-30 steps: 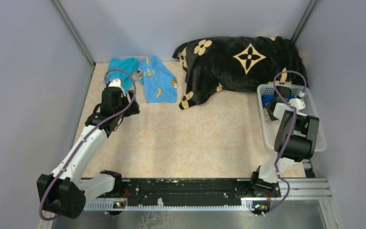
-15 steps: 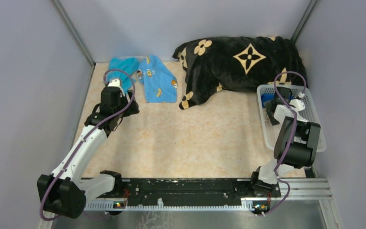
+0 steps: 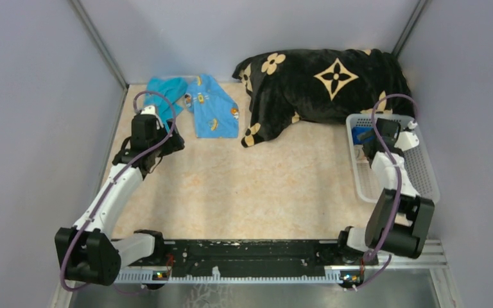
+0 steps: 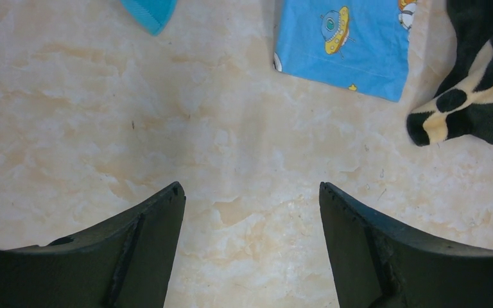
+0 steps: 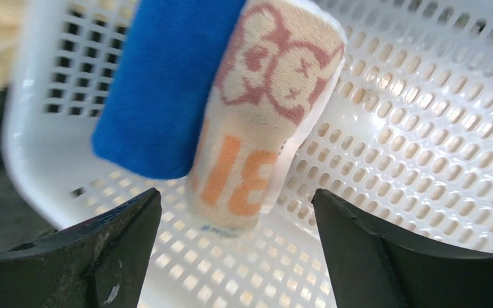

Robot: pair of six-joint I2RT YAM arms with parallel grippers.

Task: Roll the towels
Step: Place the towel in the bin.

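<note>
Two arms rise from the near edge of the table [image 3: 263,186]. On the left side, the left gripper [image 4: 250,192] hangs over bare tabletop, jaws spread wide, holding nothing. At the right edge, the right gripper [image 5: 236,196] points into a white basket [image 5: 411,128], jaws also wide and empty. Its wrist view shows two rolled towels touching side by side in the basket: a dark blue towel [image 5: 167,83] and a cream towel [image 5: 263,96] with orange and red print. From overhead the arm hides most of both. Toward the far left corner lie, unrolled, a light blue printed towel [image 3: 213,112] and a turquoise towel [image 3: 165,88]. A black flowered blanket [image 3: 327,80] is heaped along the far edge.
</note>
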